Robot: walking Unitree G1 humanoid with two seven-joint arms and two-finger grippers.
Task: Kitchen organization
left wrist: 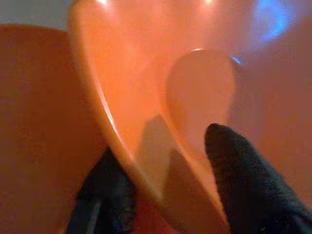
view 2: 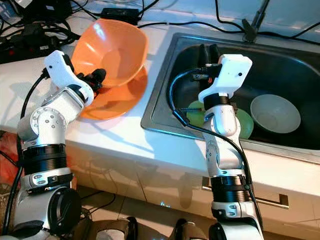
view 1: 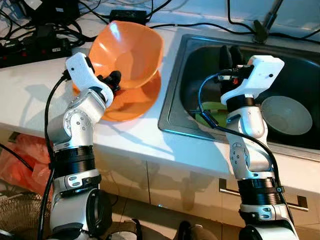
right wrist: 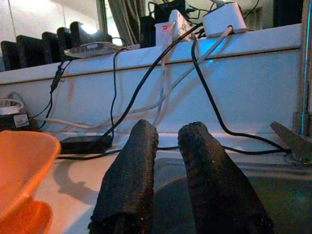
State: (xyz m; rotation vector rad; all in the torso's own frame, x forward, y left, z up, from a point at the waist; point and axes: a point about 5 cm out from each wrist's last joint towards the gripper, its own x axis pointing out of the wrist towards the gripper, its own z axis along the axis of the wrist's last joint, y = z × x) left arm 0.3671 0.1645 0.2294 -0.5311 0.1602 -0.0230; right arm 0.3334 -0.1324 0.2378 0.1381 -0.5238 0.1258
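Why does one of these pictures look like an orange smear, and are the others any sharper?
In the left wrist view the camera sits right against the orange bowl, so its rim is soft and out of focus, with glare spots along the top and a blue flare in one corner. The eye views are sharp, and the left gripper casts shadows on the counter. The right wrist view shows its near fingers fairly sharply.

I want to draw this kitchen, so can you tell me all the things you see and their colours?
Orange bowls: two, orange, on the white counter; upper one tilted, lower one flat beneath.
Pale bowl: one, grey-white, in the sink.
Green dish: one, green, in the sink behind the right arm.
Sink: one, steel.
Cables: several, black, along the counter's back.
Left gripper: black fingers open on either side of the tilted bowl's rim.
Right gripper: black fingers over the sink, slightly apart, holding nothing.
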